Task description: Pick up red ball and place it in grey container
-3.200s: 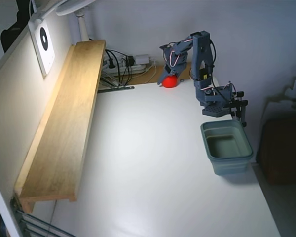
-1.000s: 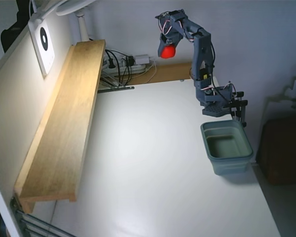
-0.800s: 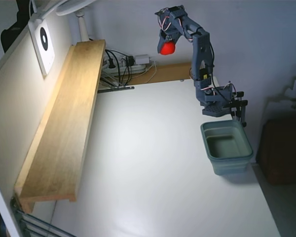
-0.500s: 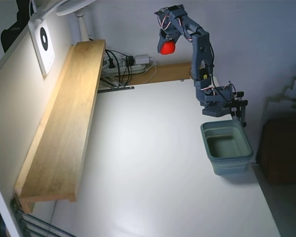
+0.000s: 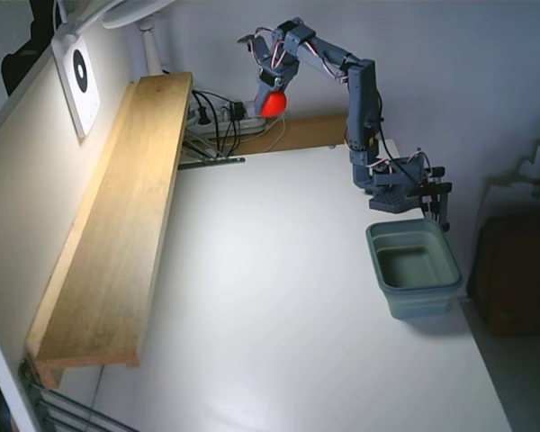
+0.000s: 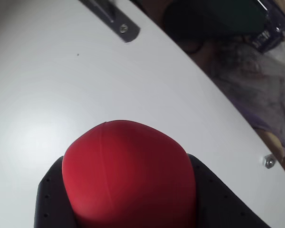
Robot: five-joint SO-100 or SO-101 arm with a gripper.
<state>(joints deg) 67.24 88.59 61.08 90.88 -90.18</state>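
Observation:
My gripper (image 5: 272, 97) is shut on the red ball (image 5: 272, 103) and holds it high in the air over the far edge of the white table, above the cables. In the wrist view the red ball (image 6: 129, 175) fills the lower middle, squeezed between two dark fingers (image 6: 54, 199). The grey container (image 5: 413, 267) stands empty at the table's right edge, just in front of the arm's base and well to the right of and nearer than the ball.
A long wooden shelf (image 5: 117, 216) runs along the left wall. A power strip and cables (image 5: 229, 117) lie at the table's far edge. The arm's base (image 5: 398, 184) stands behind the container. The table (image 5: 270, 306) is white.
The arm lifted the ball from the table's far edge high into the air. In the last half second it swung left and slightly down with the ball still held.

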